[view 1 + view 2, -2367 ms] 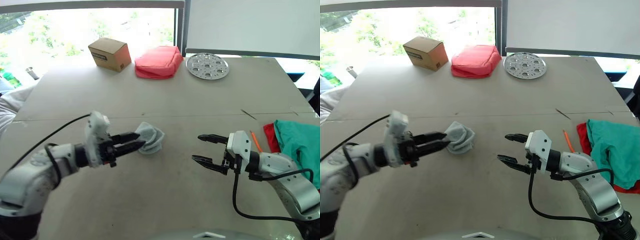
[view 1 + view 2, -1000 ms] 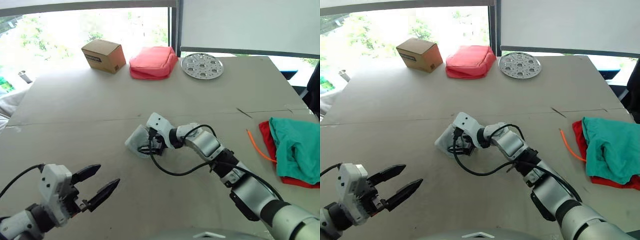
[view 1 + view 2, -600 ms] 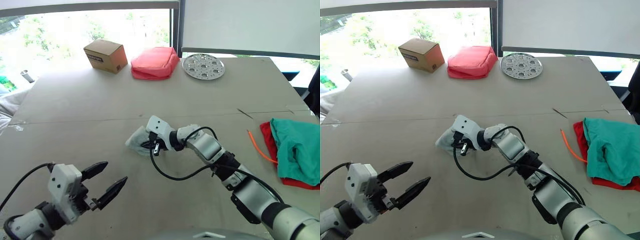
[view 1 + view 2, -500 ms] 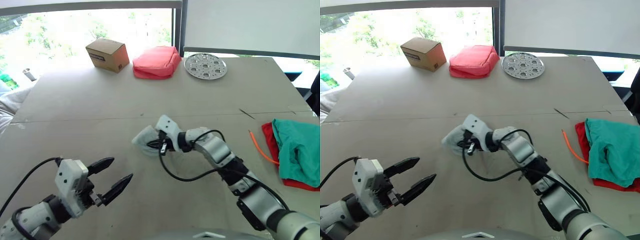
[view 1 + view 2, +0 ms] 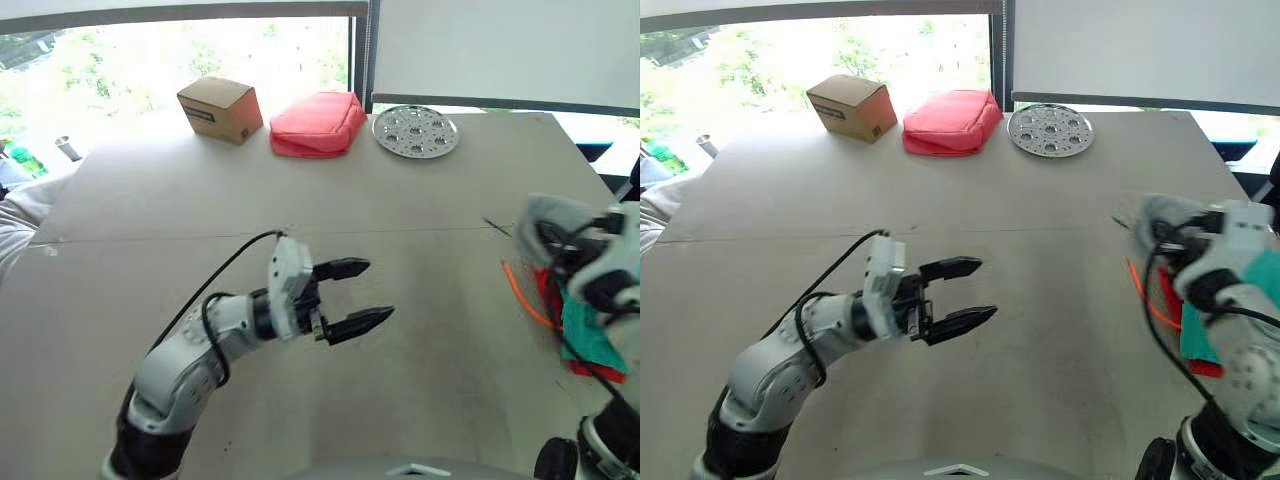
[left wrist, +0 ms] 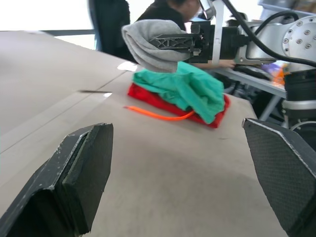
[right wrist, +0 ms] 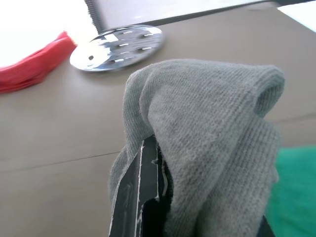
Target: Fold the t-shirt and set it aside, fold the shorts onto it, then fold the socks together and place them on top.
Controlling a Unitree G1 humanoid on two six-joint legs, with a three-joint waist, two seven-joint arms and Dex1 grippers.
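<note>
Lab: bare test table; window

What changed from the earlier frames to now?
The left gripper let go of the socks and now hangs open; the right gripper took them and carried them over the shorts and t-shirt pile. Box, pouch and perforated plate stayed put.

head cameras look down over the table; left wrist looks low across it, right wrist close on the socks

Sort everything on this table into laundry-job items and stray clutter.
Job items: grey socks, held by the right end effector; teal shorts; red t-shirt.

Clutter: cardboard box; coral-pink pouch; perforated metal disc; orange cable.
</note>
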